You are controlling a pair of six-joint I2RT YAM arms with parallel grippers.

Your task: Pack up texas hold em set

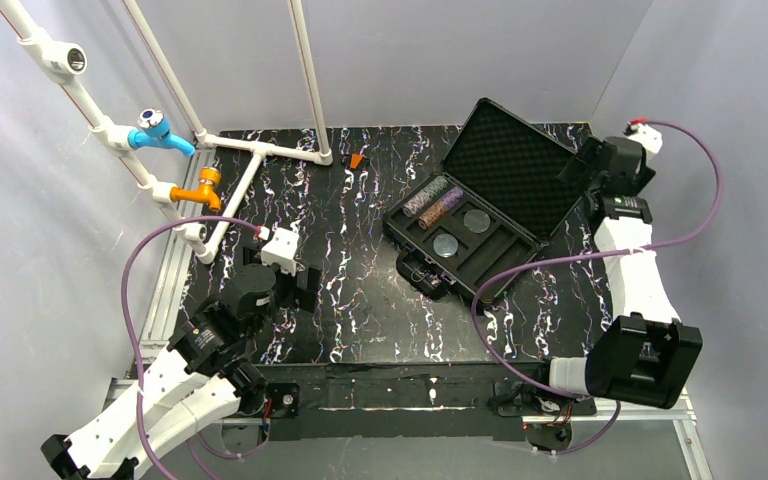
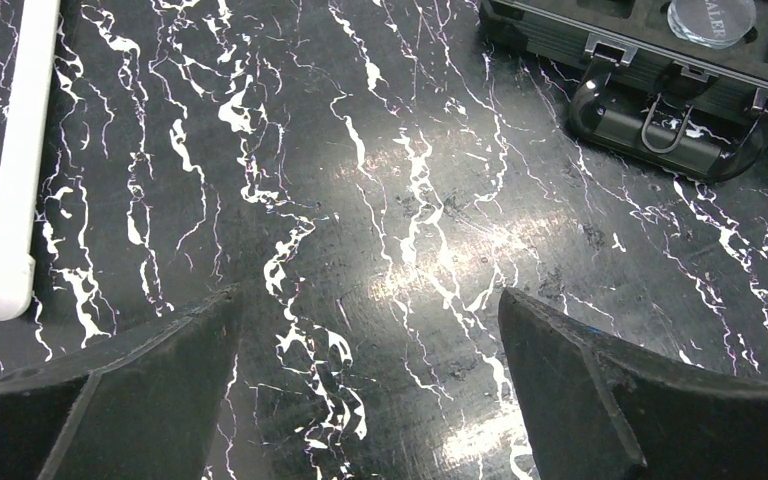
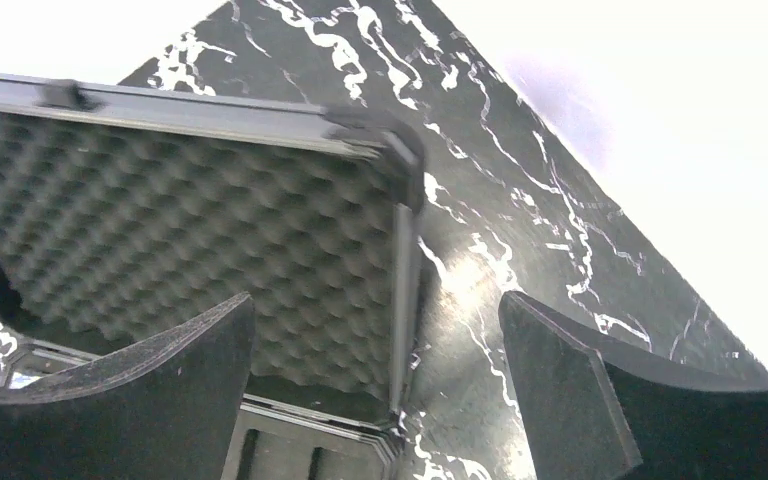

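The black case stands open at centre right, its egg-crate foam lid [image 1: 515,160] raised and its moulded tray [image 1: 495,262] flat on the table. Two rows of chip stacks [image 1: 434,200] lie in the tray's far-left slots, with two round discs [image 1: 476,220] beside them. My right gripper [image 1: 578,170] is open at the lid's right edge. In the right wrist view the lid's side edge [image 3: 403,290] stands between the open fingers of the gripper [image 3: 375,300], and the foam [image 3: 180,230] is to the left. My left gripper [image 1: 300,285] is open and empty over bare table, also in the left wrist view [image 2: 370,295].
A small orange piece [image 1: 357,160] lies at the back by the white pipe frame [image 1: 260,150], which carries blue and orange fittings at the left. The case handle [image 2: 665,125] and latches face the left gripper. A white pipe [image 2: 15,160] runs along its left.
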